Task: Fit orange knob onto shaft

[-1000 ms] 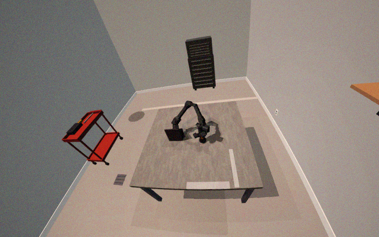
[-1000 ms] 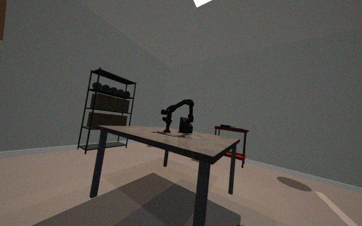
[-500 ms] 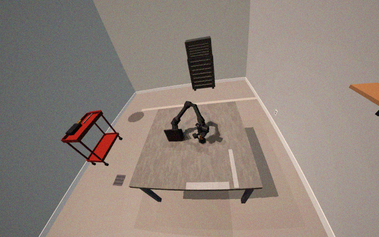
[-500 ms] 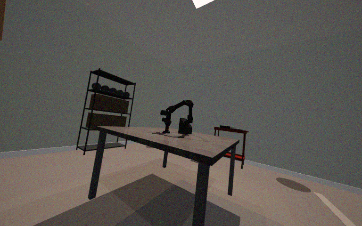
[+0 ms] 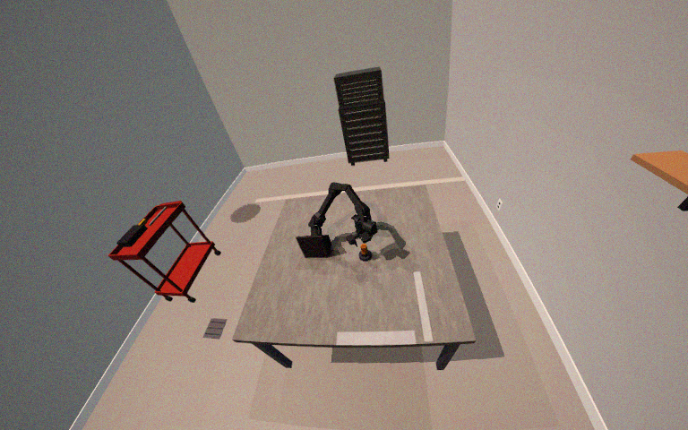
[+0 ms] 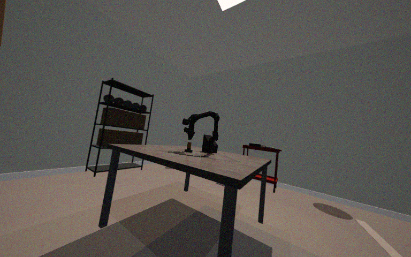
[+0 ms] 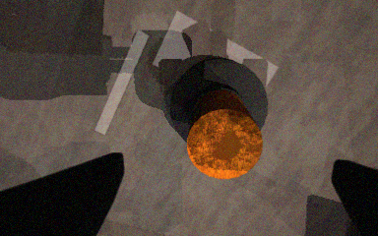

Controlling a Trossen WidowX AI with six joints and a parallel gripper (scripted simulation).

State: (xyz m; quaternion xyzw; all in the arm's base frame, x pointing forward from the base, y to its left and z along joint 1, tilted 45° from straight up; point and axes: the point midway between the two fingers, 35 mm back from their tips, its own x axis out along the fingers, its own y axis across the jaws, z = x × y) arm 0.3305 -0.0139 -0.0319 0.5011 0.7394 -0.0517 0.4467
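The orange knob [image 5: 364,248] [image 6: 189,145] [image 7: 224,144] stands upright on the dark round pedestal [image 5: 365,256] [image 6: 188,150] [image 7: 256,95]. In the wrist view its round top faces the camera and its body runs down to the pedestal's middle. The silver shaft does not show; the knob covers that spot. No gap shows under the knob, but the views are too small and dark to tell exactly how it seats. My gripper [image 5: 361,242] [image 6: 190,138] [image 7: 223,165] is wide open and empty, just above the knob, with one finger to each side of it in the wrist view.
The pedestal stands on the grey table [image 5: 294,304] [image 6: 220,164]. The arm's black base block [image 5: 313,246] [image 6: 210,144] is beside it. Pale strips lie near the table's front right in the top view. A red cart [image 5: 184,269] and a shelf rack [image 6: 123,118] stand away from the table.
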